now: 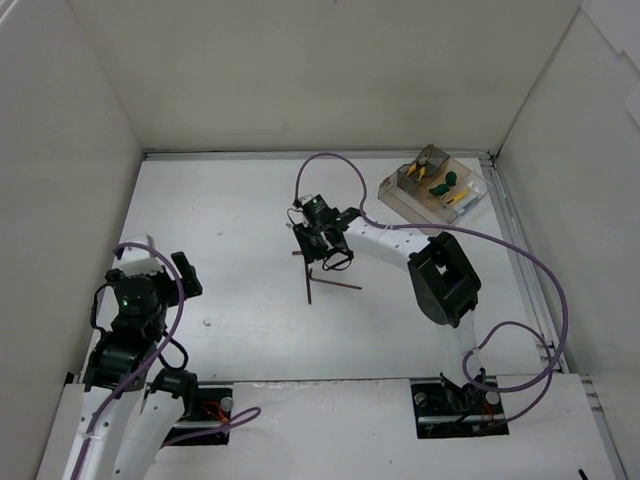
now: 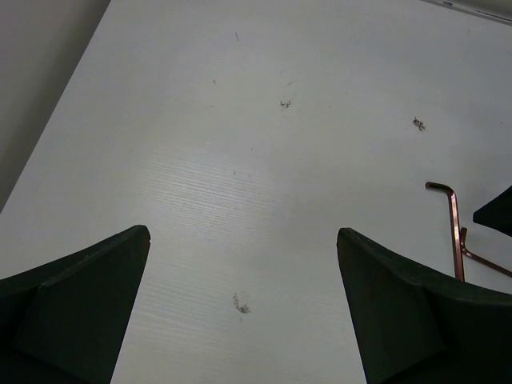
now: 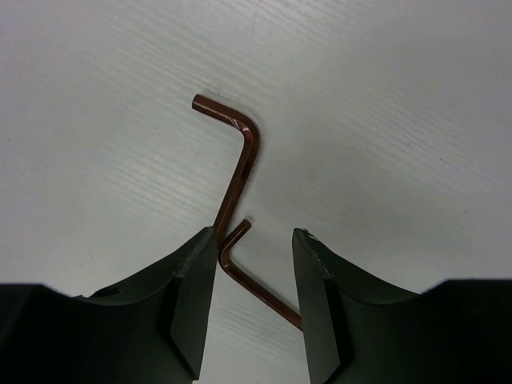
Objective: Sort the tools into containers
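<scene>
Pincer of right arm [image 3: 254,234] half-open, nothing held between its fingers [image 3: 192,288].

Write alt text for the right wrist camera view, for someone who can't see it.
Two thin copper-coloured L-shaped hex keys lie on a white table, framed by the open right end effector. The longer key runs beside one dark finger; the shorter key's bend sits in the gap.

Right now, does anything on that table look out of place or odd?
Only the two hex keys: they lie loose in the middle, close together, while other tools already sit in the clear box far right. The box itself stands askew.
</scene>
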Robot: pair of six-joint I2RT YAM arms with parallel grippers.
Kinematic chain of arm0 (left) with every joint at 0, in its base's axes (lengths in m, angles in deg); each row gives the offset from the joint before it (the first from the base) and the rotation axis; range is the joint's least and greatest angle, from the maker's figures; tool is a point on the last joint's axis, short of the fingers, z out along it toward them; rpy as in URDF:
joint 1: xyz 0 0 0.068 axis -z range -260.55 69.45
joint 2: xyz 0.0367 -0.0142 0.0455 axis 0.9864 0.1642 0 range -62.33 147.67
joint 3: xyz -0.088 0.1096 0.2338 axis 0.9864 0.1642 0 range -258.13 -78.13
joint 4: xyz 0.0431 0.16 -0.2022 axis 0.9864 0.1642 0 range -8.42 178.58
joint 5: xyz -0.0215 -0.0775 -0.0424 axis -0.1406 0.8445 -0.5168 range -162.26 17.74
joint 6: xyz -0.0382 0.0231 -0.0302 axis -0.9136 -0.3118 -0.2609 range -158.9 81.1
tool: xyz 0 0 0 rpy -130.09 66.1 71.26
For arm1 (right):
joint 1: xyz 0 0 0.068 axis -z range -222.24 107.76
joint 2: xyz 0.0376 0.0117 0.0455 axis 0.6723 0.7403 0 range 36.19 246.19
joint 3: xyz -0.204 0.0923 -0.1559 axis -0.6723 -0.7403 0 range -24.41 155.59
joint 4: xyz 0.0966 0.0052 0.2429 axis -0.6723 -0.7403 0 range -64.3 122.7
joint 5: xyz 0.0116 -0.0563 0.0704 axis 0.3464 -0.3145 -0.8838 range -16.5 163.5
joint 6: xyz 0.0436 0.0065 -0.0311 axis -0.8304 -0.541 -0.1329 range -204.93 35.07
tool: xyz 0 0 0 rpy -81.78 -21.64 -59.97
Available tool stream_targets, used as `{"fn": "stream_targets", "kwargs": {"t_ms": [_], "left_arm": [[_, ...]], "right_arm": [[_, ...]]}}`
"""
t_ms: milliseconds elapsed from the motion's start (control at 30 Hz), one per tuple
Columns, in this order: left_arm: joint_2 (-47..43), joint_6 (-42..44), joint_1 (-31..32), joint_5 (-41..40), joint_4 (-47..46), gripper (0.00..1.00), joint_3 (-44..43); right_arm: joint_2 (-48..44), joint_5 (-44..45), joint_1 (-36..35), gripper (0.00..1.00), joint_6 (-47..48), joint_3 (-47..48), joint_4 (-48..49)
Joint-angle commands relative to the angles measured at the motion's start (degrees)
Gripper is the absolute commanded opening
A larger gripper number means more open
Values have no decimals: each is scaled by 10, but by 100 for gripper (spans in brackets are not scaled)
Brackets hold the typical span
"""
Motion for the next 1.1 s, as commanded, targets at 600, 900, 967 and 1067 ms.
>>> {"fn": "stream_targets", "kwargs": {"t_ms": [600, 900, 967, 1067], "left_arm": [[14, -8, 2, -10, -15, 100, -27], [9, -10, 2, -16, -14, 100, -27], [8, -10, 2, -16, -15, 100, -27], [8, -10, 2, -15, -15, 100, -26]], "right_arm": [[89, 94, -39, 31, -54, 55, -7], [127, 115, -72, 14, -51, 89, -83], [134, 88, -73, 4, -50, 91, -82], [137, 58, -74, 0, -35, 104, -82]]}}
